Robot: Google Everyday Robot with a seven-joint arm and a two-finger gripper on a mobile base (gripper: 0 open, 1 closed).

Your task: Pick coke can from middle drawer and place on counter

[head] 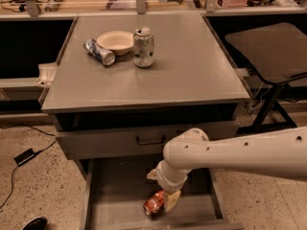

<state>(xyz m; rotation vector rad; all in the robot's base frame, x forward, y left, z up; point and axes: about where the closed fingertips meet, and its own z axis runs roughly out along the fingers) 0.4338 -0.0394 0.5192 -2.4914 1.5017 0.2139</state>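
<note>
Nearest the camera, the middle drawer (112, 193) stands pulled out of the cabinet, low over the speckled floor, with a dark shoe (32, 223) just off its left front corner. The coke can (154, 204) lies on its side on the drawer floor, near the front and a little right of centre. The gripper (161, 190) hangs down inside the drawer right over the can, at the end of a thick white arm (240, 152) that reaches in from the right. Its two cream fingers (171, 200) are spread apart and hold nothing; the nearer one sits just against the can's right end, the other is up behind it. Above the open drawer is a closed drawer front with a dark handle (150, 140). Farther back is the counter (192, 75). On its far left part a silver can (143, 47) stands upright just beside a pale bowl (115, 41), and a blue-silver can (99, 51) lies tipped over at the bowl's left side.
</note>
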